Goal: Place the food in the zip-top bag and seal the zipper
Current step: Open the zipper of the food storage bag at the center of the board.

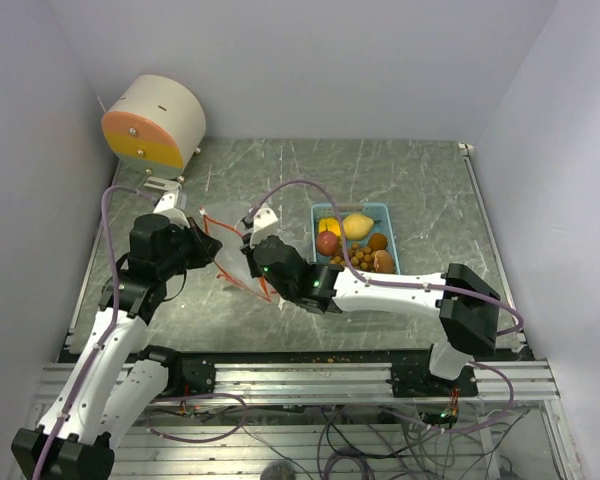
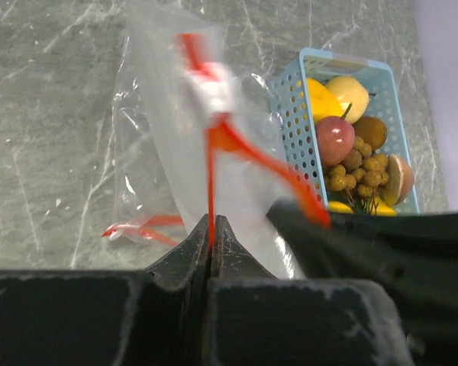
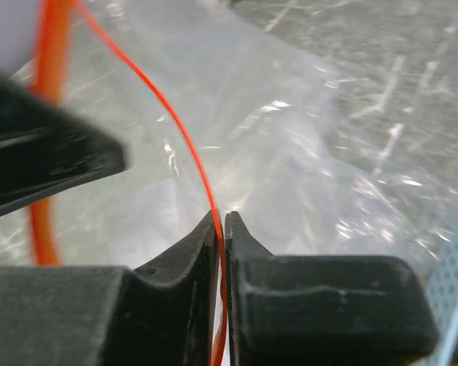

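Note:
The clear zip-top bag (image 1: 231,264) with its red-orange zipper hangs between my two grippers above the table. Pinching one zipper edge, my left gripper (image 1: 211,244) (image 2: 212,227) is shut on the bag (image 2: 164,130). My right gripper (image 1: 252,249) (image 3: 220,219) is closing on the opposite zipper edge of the bag (image 3: 305,145). A white slider (image 2: 216,90) sits on the zipper. The food lies in the light blue tray (image 1: 350,206) (image 2: 289,126) to the right: yellow fruit (image 2: 347,91), a dark red apple (image 2: 334,137), small brown balls (image 2: 359,171) and brown lumps (image 1: 382,260). None of the food is inside the bag.
A cream and orange drum (image 1: 155,123) stands at the back left by the wall. White walls close the table on three sides. An aluminium rail (image 1: 310,378) with cables runs along the near edge.

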Robot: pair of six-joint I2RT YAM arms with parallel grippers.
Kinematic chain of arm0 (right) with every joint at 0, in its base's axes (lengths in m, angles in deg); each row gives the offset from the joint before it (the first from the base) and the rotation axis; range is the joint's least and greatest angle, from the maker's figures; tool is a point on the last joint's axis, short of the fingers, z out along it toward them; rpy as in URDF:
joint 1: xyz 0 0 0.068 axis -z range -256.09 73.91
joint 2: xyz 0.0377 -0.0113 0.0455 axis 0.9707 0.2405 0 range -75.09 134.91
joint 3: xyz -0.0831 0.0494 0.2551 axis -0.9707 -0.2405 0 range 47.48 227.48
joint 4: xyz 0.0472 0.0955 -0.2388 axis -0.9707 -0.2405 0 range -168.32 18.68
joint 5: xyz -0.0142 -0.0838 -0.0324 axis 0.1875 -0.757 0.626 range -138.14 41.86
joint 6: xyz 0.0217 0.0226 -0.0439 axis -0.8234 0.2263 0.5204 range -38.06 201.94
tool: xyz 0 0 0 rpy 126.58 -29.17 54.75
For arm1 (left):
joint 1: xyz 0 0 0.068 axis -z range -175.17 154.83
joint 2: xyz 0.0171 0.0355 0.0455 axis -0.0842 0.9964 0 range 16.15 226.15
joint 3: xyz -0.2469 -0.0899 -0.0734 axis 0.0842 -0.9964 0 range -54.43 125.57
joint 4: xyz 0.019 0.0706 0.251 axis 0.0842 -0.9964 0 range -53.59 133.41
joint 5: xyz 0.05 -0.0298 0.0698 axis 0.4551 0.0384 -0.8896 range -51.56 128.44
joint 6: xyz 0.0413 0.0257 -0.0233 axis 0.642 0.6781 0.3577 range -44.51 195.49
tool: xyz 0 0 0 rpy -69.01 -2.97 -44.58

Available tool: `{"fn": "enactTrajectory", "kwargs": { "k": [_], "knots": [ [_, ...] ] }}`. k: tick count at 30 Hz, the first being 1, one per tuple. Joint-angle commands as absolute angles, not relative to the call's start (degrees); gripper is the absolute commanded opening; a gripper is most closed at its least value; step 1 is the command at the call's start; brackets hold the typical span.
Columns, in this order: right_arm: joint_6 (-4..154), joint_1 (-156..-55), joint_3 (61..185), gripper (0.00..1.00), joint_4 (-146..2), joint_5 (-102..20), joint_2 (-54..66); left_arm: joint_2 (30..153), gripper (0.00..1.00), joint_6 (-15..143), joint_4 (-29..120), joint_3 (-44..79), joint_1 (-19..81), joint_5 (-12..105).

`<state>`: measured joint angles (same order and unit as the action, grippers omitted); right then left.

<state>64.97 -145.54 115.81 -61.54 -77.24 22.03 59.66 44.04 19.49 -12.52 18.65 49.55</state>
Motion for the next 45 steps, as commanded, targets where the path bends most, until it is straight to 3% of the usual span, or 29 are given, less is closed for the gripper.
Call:
{"fn": "enactTrajectory", "kwargs": {
  "k": [1, 4, 13, 19, 24, 36, 45],
  "knots": [
    [65.97, -145.29, 115.71, 0.03, -62.18, -98.64, 20.18, 56.59, 0.07, 47.95, 8.89, -8.26, 19.07, 45.57],
    [66.03, -144.25, 113.75, 0.00, -61.79, -106.91, 17.54, 55.83, 0.07, 48.31, 2.41, -5.74, 19.06, 40.12],
    [66.31, -143.37, 109.97, 0.00, -58.51, -111.07, 13.31, 58.76, 0.07, 50.05, -0.07, 0.06, 19.07, 38.77],
    [63.28, -142.24, 107.03, 0.00, -49.99, -88.46, 10.57, 61.75, 0.07, 54.23, -5.19, 14.70, 19.07, 35.33],
    [51.89, -136.99, 105.17, 0.00, -43.78, -67.55, 9.94, 63.52, 0.07, 56.50, -8.32, 23.73, 19.07, 37.64],
    [36.11, -126.95, 93.07, 0.00, -41.79, -56.04, 16.72, 71.21, 0.07, 52.81, 4.18, 4.93, 19.35, 43.83],
    [36.90, -123.99, 89.56, 0.00, -48.01, -71.50, 14.06, 77.63, 0.07, 50.40, 10.62, 0.15, 27.41, 41.70]
  ]
}}
